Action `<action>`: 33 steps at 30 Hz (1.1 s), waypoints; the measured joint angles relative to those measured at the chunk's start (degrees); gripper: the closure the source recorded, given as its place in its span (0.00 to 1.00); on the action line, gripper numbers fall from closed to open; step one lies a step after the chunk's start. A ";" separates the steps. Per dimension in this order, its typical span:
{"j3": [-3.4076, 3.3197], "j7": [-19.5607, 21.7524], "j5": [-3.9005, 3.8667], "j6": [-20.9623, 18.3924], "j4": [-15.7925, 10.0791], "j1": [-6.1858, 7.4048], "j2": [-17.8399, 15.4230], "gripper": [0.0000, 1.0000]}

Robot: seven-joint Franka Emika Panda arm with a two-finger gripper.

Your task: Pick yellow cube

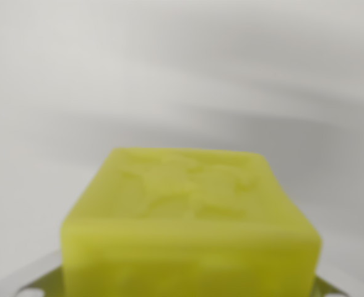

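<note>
The yellow cube [191, 229] is seen blurred and very close, seemingly held up against streaked grey; the pincer [191, 288] is judged closed around it.

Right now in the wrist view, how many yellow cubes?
1. The yellow cube fills the lower centre of the blurred wrist view, close to the camera, against a plain pale background. Anything behind or under it would be hidden.

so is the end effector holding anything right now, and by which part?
Likely the yellow cube: it fills the wrist view's lower half, with metallic finger parts flanking its bottom corners. Contact itself is out of frame, so the hold isn't certain.
</note>
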 joint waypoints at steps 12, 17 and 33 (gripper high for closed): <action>0.00 -0.25 0.35 -4.74 0.29 0.05 -4.41 1.00; 0.00 -0.33 0.46 -6.73 0.55 0.07 -6.15 1.00; -0.01 -0.53 0.73 -13.19 1.94 0.08 -11.21 1.00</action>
